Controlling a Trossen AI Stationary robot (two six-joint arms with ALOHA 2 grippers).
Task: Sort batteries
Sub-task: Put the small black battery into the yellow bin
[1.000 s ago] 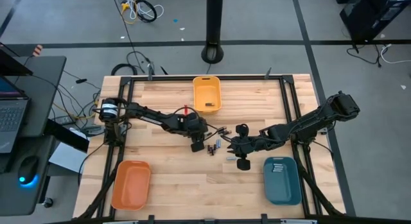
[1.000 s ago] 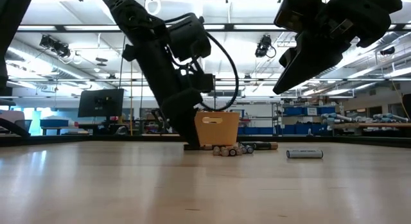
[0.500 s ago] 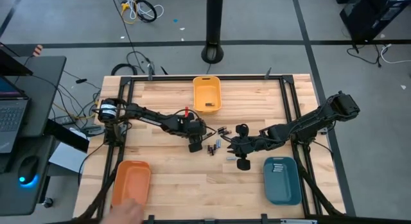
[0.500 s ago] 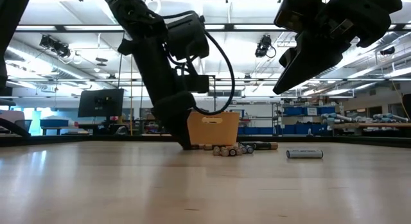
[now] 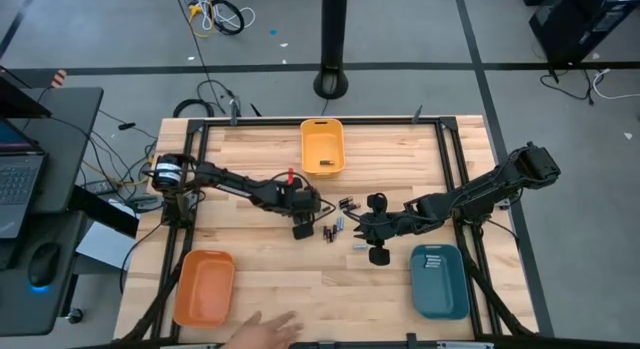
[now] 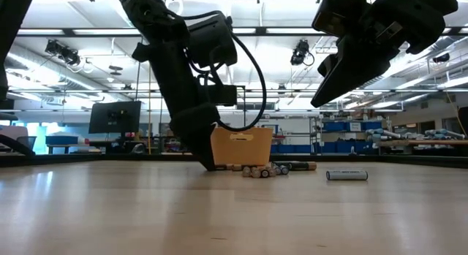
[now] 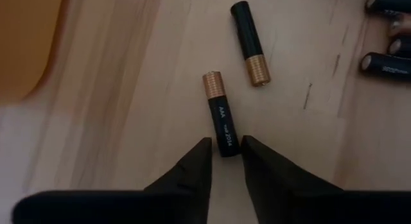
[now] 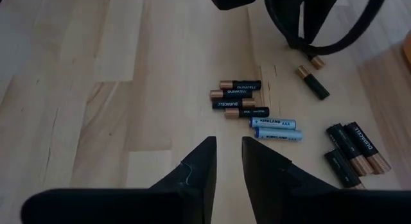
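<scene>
- Left gripper [image 7: 225, 156] is down at the table near its middle, just left of the battery pile; fingers [image 7: 192, 166] stand slightly apart, straddling the end of one black AAA battery [image 7: 221, 121] with a copper cap.
- Can't tell whether the fingers actually pinch that cell or only bracket it; it lies flat on the wood.
- Second black battery [image 7: 250, 43] lies just beyond it, apart, copper end pointing the opposite way.
- Left arm [image 5: 240, 184] reaches in from the table's left edge; in the low view its gripper [image 6: 205, 156] meets the tabletop in front of the yellow bin [image 6: 241, 145].
- Right gripper [image 8: 226, 160] hovers above the table, off the surface, fingers a narrow gap apart, nothing between them.
- Under its camera: four black batteries [image 8: 241, 99] stacked side by side, two pale blue batteries [image 8: 273, 128] just beside them, three more black ones [image 8: 350, 153] a little further off.
- High view: the pile [image 5: 335, 227] sits mid-table between the two grippers; one pale cell [image 5: 362, 246] lies apart, closer to the right gripper [image 5: 375, 229].
- Same lone cell [image 6: 346, 175] shows in the low view, well right of the cluster [image 6: 263, 169].
- Bins: yellow [image 5: 322, 147] at the far edge with one dark item in it, orange bin [image 5: 203, 287] near left, teal bin [image 5: 440, 281] near right.
- A person's hand [image 5: 265, 329] shows at the near table edge.
</scene>
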